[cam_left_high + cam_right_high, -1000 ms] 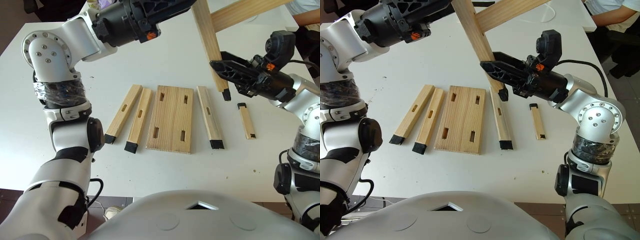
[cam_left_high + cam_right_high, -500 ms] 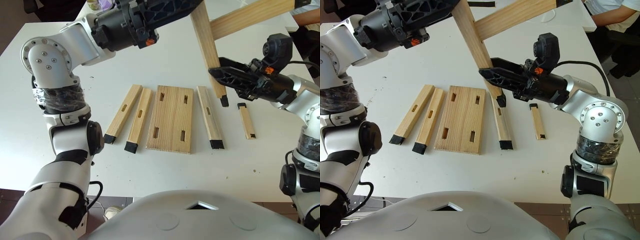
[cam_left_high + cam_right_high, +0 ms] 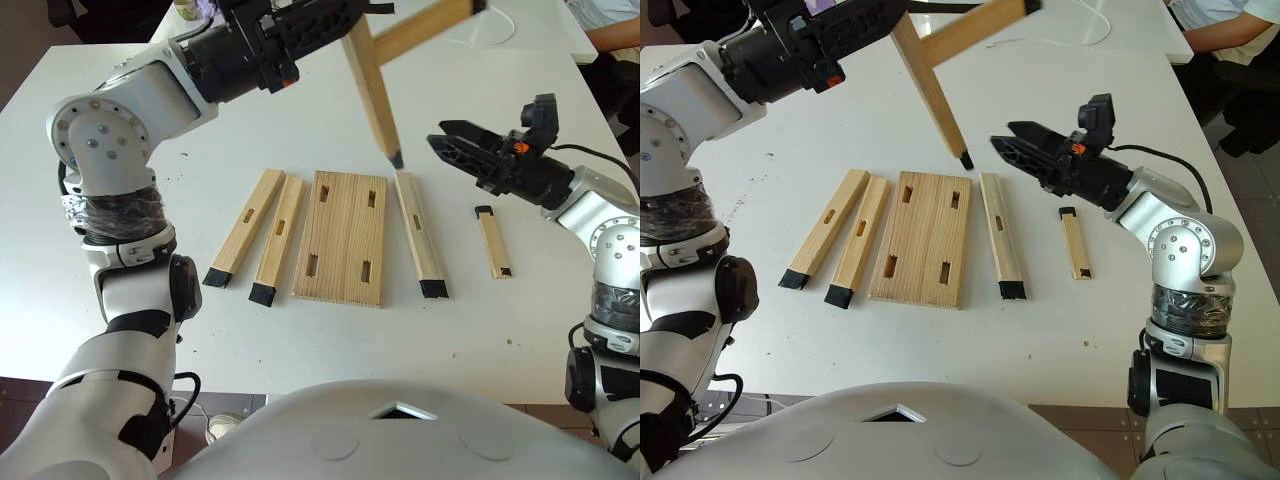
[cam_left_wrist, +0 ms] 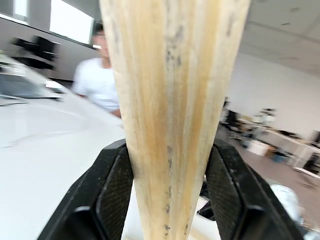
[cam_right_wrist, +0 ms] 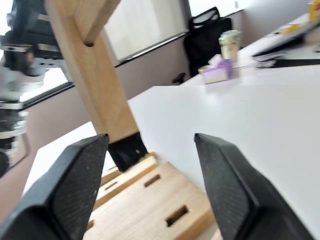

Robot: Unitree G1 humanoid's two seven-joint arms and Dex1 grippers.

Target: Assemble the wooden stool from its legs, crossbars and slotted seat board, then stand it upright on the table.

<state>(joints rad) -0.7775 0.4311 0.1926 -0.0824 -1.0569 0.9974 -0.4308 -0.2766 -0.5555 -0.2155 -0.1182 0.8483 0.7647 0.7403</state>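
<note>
1. Surface: white table point(image 3: 250, 110) with a plain top; bears the loose wooden parts around its middle.
2. Centre: seat board point(image 3: 342, 236), flat, four slots facing up.
3. Just left of the board: pair of legs point(image 3: 247, 227), side by side and nearly touching, black caps toward the robot.
4. Just right of the board: third leg point(image 3: 418, 233), roughly parallel to it, black cap toward the robot.
5. Farther right, apart from that leg: short crossbar point(image 3: 492, 241), flat.
6. Left gripper point(image 4: 171, 192): clamps both pads on the joined leg and crossbar point(image 3: 372, 85) and holds it in the air over the far side of the table. Slants the leg downward, black-capped end point(image 3: 397, 158) hanging above the far end of the third leg, clear of the surface.
7. Right gripper point(image 3: 437, 135): fingers spread, grasps nothing. Hovers above the table just right of the capped end, apart from it.
8. Room: cup point(image 5: 230, 45) and small purple box point(image 5: 217, 72) at the table's far edge, dark chair point(image 5: 205, 25) behind them, windows beyond. White cable point(image 3: 1095, 22) looped on the far side of the table.
</note>
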